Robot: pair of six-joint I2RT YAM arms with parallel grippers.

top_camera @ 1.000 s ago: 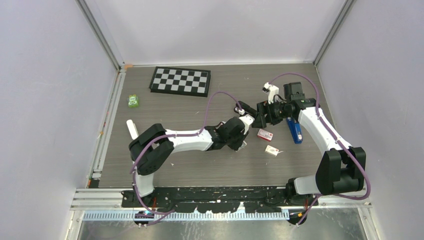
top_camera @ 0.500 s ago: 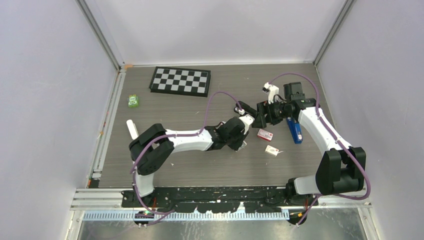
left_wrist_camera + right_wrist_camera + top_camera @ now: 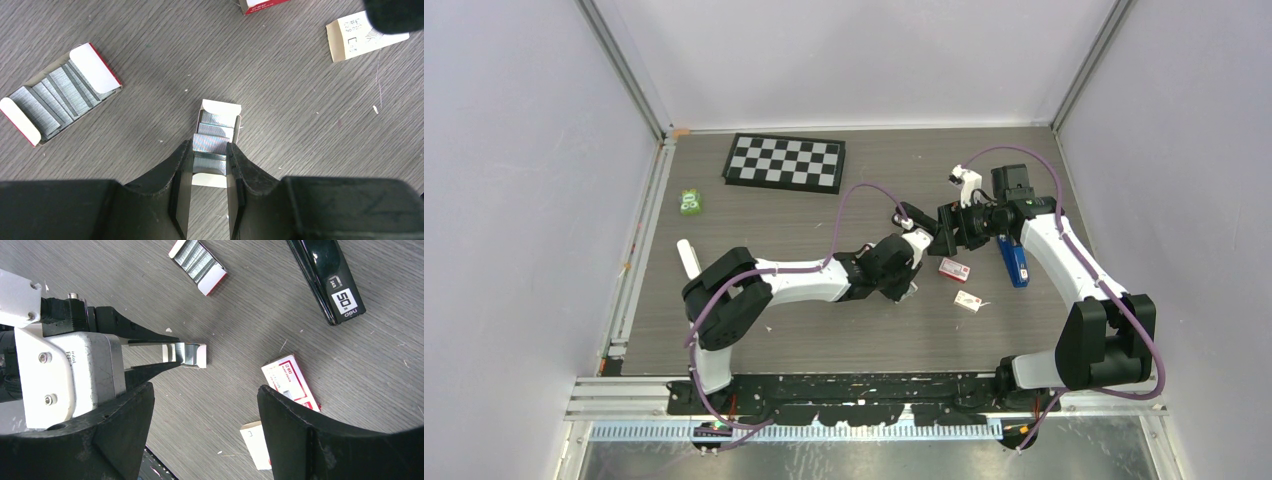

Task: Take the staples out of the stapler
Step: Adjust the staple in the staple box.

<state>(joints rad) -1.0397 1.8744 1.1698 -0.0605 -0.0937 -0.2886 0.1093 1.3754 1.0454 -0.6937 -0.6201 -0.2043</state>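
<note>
Left gripper (image 3: 210, 152): fingers narrowed on a staple strip (image 3: 210, 143), pinching it over a small white tray (image 3: 220, 106) on the table (image 3: 280, 100). Right gripper (image 3: 205, 395): fingers spread wide, nothing between them, hanging above the left one. Stapler (image 3: 327, 275) lies flat, well apart from both. Open red staple box (image 3: 60, 97) near the tray.

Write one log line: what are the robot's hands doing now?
left gripper: shut on staples, at box | right gripper: open, empty | stapler: lying on table, untouched
</note>
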